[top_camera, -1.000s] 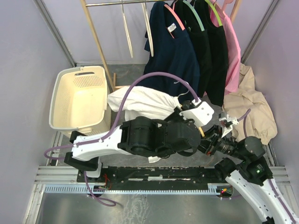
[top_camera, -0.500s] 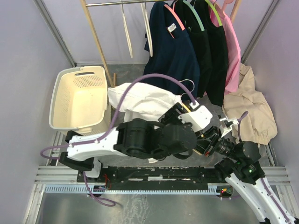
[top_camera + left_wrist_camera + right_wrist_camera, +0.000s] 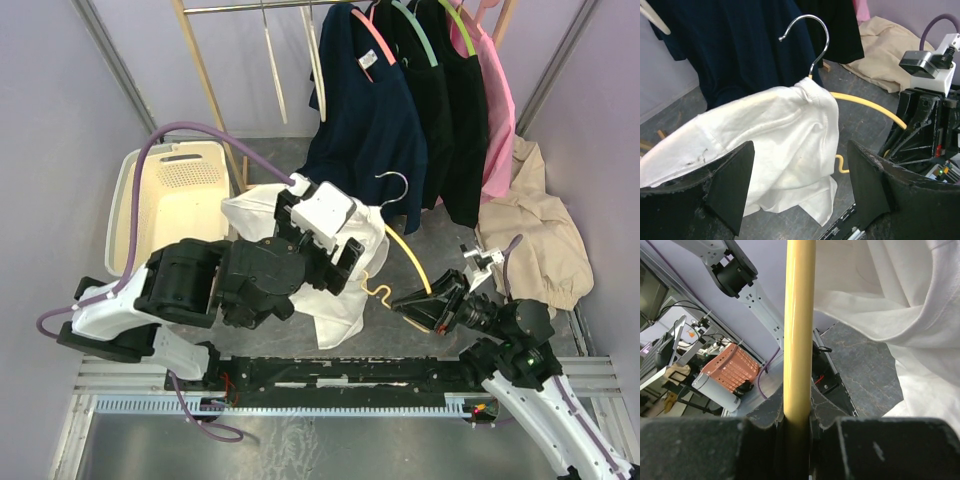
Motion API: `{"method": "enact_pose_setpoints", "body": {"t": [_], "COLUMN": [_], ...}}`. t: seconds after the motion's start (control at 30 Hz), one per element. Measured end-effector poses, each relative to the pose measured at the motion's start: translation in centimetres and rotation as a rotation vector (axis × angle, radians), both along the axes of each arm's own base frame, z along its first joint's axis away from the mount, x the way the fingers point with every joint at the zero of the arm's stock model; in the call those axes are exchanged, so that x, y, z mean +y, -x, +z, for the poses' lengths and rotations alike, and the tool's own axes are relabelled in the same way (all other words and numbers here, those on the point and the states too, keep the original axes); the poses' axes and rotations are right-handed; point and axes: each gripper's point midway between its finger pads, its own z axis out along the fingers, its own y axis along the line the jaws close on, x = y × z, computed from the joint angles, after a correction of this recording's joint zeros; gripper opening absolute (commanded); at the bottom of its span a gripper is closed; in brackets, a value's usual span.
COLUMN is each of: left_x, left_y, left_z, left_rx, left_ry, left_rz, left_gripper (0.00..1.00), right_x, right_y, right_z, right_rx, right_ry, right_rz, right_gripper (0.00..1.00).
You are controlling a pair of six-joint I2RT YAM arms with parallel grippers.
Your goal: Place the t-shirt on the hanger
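The white t-shirt (image 3: 340,305) hangs over one side of the yellow hanger (image 3: 410,262), whose silver hook (image 3: 396,186) points up. In the left wrist view the t-shirt (image 3: 770,135) covers the hanger's left arm up to the hook (image 3: 812,40), and the bare yellow arm (image 3: 867,104) runs right. My right gripper (image 3: 425,305) is shut on the end of that bare arm, which stands between its jaws in the right wrist view (image 3: 799,330). My left gripper (image 3: 345,262) is open and empty, just in front of the shirt (image 3: 800,200).
A cream laundry basket (image 3: 165,215) stands at the left. A clothes rack at the back holds a navy shirt (image 3: 370,110), black and pink garments and cream hangers (image 3: 272,70). A beige garment (image 3: 530,230) lies at the right.
My left arm has pulled back to the left, away from the hanger, and its gripper is now off the shirt. The bare yellow arm has come into view. The right gripper still holds the hanger.
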Motion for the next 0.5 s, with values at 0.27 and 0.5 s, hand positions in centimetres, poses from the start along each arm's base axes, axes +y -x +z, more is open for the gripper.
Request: {"method": "enact_pose_setpoints", "body": {"t": [0.27,0.5], "left_x": [0.2,-0.5], "left_y": [-1.3,-5.7], "left_z": [0.2,-1.1], "left_rx": [-0.020,0.004], "left_ry": [0.008,-0.046], "left_rz": [0.068,0.182], "left_gripper": [0.84,0.84], "right_x": [1.2,1.6], "right_y": [-0.3,-0.6], "right_z": [-0.3,-0.8], "right_rx": [0.035,0.065], "right_ry": [0.019,0.045], "right_rz": [0.071,0.088], "right_gripper": [0.01,0.01]}}
